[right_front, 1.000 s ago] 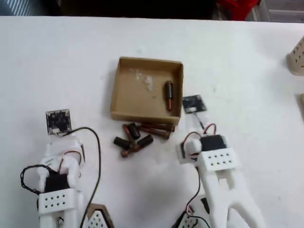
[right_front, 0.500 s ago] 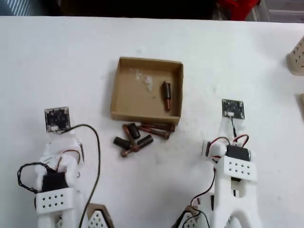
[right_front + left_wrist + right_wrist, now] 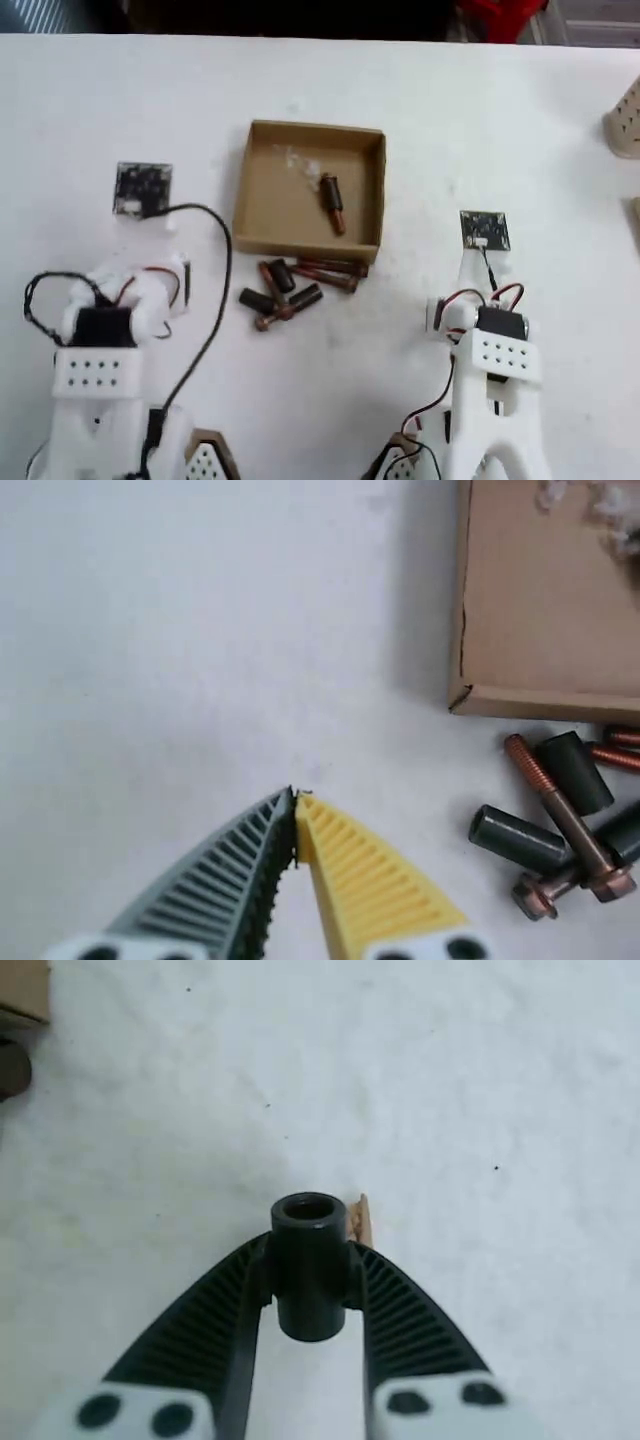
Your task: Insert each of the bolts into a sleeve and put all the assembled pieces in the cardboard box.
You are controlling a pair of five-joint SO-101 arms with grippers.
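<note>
At the near edge of the bench (image 3: 480,110), the right gripper (image 3: 308,1252) is clamped on a black sleeve (image 3: 309,1272). It grips the sleeve across its middle, with the open bore showing above the fingertips. The left gripper (image 3: 296,805) is clenched on nothing, its grey and yellow jaws meeting at the tips over bare bench.

Between the two arms lie the loose bolts (image 3: 330,268) and loose sleeves (image 3: 256,298), heaped just in front of the cardboard box (image 3: 283,205). Several of them touch or cross.

The step in hand looks like mating a bolt with the held sleeve. To do it well, the left gripper would need to open and take a bolt near its head, so the shank is free. A bolt lying apart from the dark sleeves should come away without dragging its neighbours. The right gripper should keep the bore steady and turned toward the incoming shank. The two axes need lining up before any push, since a tilted bolt would likely jam at the rim.

Farther back, one assembled piece (image 3: 331,203) lies slantwise on the box floor.

The bench is plain white and matte. A pale perforated object (image 3: 625,125) stands at its far right edge. Beyond the bench the room is dark, with something red (image 3: 500,15) at the back.
</note>
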